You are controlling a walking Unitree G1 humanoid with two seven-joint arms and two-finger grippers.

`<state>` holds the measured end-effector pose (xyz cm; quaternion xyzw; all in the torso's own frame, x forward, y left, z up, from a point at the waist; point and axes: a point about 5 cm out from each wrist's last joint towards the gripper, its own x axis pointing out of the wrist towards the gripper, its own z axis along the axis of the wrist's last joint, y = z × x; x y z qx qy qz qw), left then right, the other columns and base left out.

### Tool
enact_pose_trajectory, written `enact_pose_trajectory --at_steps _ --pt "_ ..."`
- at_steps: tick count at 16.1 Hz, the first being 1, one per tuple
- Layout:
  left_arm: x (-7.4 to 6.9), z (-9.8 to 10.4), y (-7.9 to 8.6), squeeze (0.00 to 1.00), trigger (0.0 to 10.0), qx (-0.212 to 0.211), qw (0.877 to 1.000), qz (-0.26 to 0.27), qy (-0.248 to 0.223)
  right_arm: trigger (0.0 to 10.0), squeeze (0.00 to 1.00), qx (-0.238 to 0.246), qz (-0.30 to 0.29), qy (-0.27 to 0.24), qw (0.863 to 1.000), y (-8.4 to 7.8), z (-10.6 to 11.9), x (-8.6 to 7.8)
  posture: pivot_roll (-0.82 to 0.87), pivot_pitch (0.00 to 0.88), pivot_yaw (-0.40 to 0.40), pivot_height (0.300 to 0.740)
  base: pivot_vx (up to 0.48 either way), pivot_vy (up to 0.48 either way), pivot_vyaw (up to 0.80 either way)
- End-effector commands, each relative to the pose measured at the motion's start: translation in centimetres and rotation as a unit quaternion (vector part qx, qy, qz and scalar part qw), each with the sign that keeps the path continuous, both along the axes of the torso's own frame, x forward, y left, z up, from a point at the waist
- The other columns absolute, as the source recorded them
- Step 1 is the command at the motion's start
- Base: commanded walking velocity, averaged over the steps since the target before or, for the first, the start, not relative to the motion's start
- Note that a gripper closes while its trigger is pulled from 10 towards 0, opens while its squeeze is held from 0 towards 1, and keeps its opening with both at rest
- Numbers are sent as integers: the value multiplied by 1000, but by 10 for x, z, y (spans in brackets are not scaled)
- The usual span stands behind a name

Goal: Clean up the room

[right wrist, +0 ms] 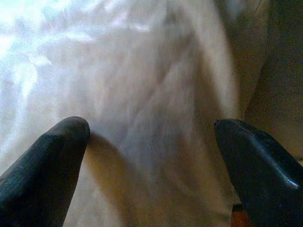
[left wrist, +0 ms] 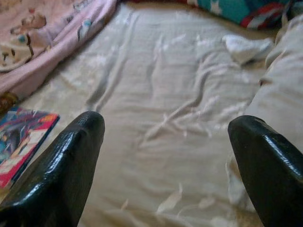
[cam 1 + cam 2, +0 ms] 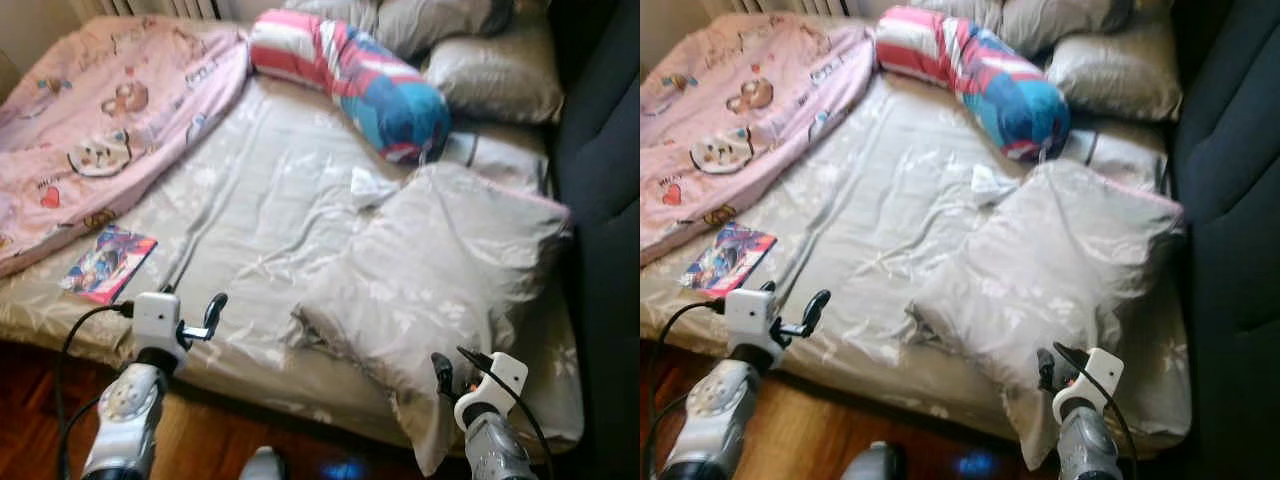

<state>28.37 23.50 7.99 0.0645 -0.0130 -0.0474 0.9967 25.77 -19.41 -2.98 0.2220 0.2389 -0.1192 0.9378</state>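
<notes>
Pillow (image 3: 440, 270), grey-beige: lies crooked on the bed (image 3: 250, 200), with its long axis running from the near edge, in front of the right gripper (image 3: 452, 372), away and rightward toward the dark upholstered panel (image 3: 600, 150). Its near corner hangs over the mattress edge just beside the right gripper, which is therefore the nearer one. In the right wrist view its fingers (image 1: 42, 165) are spread wide, with pillow fabric directly ahead between them and no cloth pinched. The left gripper (image 3: 200, 322) hovers at the near edge, left of the pillow, fingers likewise spread; bare sheet lies ahead of it. A colourful book (image 3: 108, 262) rests flat near that edge, closer to the left gripper. Mid-bed, a small white crumpled item (image 3: 368, 186) sits just beyond the pillow. Farther off lie a pink cartoon blanket (image 3: 100, 120), a striped red-white-blue bolster (image 3: 350, 80), and two more grey pillows (image 3: 490, 70) at the head. Judgement: the coming grasp falls to the right arm, reaching straight forward.
</notes>
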Motion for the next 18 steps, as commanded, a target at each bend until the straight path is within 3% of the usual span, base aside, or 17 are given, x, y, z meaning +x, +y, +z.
enact_pose_trajectory --at_steps 1,6,10,11,18 --pt "-6 2 10 0 10000 3 1000 5 6 10000 0 8 -2 14 1000 4 -5 -5 202 342 72 705 0 0 0" --pt "-13 27 13 0 10000 14 1000 -8 -7 10000 0 30 -1 30 999 16 -13 -12 238 388 110 705 0 0 0" --pt "-18 35 10 0 10000 17 1000 -23 -1 10000 0 38 -16 41 998 17 -19 -21 246 410 132 705 0 0 0" --pt "-18 38 10 0 10000 17 1000 -21 2 0 0 36 -18 45 998 17 -21 -23 246 413 130 705 0 0 0" --pt "-17 45 -1 0 10000 15 999 -33 1 0 0 32 -18 41 998 14 -20 -23 234 408 129 705 0 0 0"
